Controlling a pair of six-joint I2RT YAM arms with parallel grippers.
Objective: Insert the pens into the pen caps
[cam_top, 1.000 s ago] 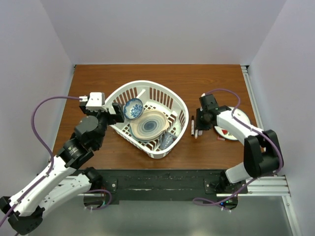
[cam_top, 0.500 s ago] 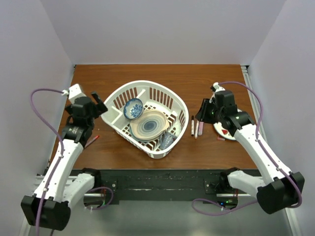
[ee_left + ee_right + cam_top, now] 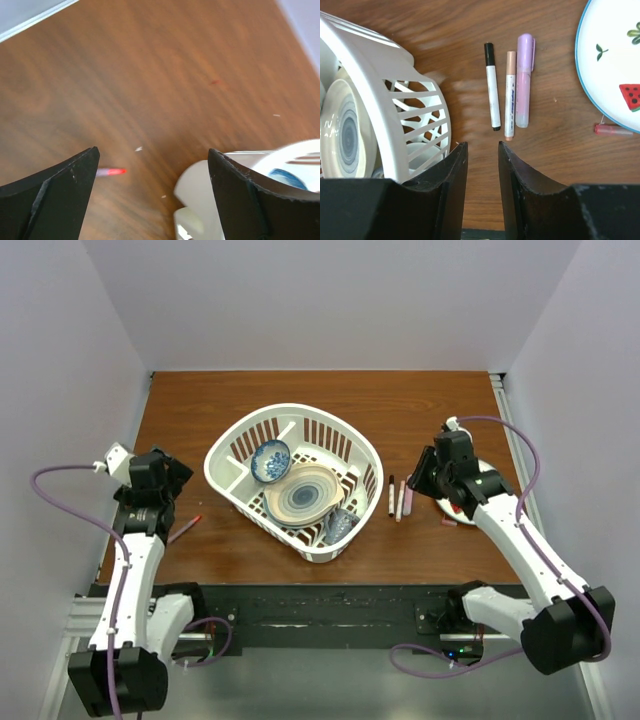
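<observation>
Hovering over the surface (image 3: 560, 165), the right arm's jaws stand a little apart, empty. Three pens (image 3: 510, 95) lie side by side just to their left, long axes near-to-far, between basket (image 3: 380, 75) and plate (image 3: 605, 65). The left jaws gape, far off.

A white slatted basket (image 3: 300, 416) sat on the brown wood-grain table (image 3: 330, 395), holding a blue-and-white patterned bowl (image 3: 270, 460), a cream plate (image 3: 305, 495) ringed in grey-blue circles and a blue-patterned cup (image 3: 340, 525). Beside it lay a white black-capped pen (image 3: 492, 95), a white tan-tipped pen (image 3: 510, 95) with blue print and a lilac pen (image 3: 524, 80) paling to pink. The white dish (image 3: 607, 70) bore a blue rim, a red watermelon slice and green leaves; a reddish cap (image 3: 612, 130) lay alongside. A red-tipped pen (image 3: 112, 171) lay apart.
</observation>
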